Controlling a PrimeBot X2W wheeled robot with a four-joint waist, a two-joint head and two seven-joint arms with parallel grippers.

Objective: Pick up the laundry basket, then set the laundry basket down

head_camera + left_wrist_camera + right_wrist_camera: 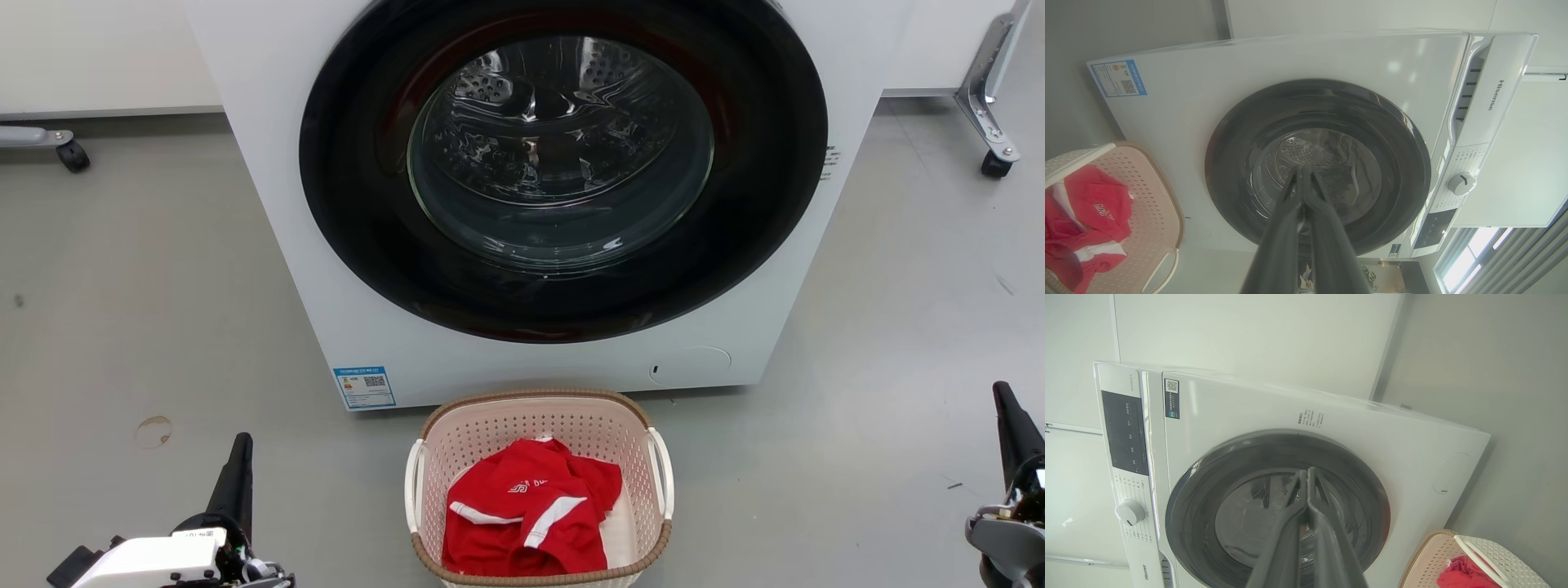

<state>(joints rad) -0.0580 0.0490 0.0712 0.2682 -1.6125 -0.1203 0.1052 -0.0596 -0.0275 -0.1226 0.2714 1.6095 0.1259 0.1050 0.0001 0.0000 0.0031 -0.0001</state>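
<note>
— Where is the laundry basket (pixel 531 426)?

— On the floor, just in front of the washer (pixel 310 269), centred below its round door (pixel 563 163). The far rim lies close to the washer's base; I can't tell whether they touch.

— What does it look like?

— Pale pink plastic pierced all over with small holes, with rounded corners and a brown woven-look rim (pixel 535 394). There is one white handle on the side toward the washer's left (pixel 414 486) and a second handle (pixel 663 482) on the other. A red garment (pixel 531 514) with white stripes lies crumpled inside, over something white.

— And the room around the washer?

— A smooth grey floor (pixel 122 286), with a faint ring mark (pixel 153 431) in front of the washer's left corner. A blue-edged label (pixel 365 387) sits low on the washer's left, and a round flap (pixel 690 365) low on its right. Back beyond the washer's left side stands a black caster (pixel 73 155) on a metal leg, with a second caster (pixel 996 163) beyond its right side.

— The arms?

— Both are low, in front of the washer, with their fingers pointing toward it. The left gripper (pixel 238 461) is out before the washer's left corner. The right gripper (pixel 1015 425) is past the washer's right edge. Each is well apart from the basket. In each wrist view the two long dark fingers lie pressed together up to the tips, holding nothing, aimed at the washer's door.
</note>
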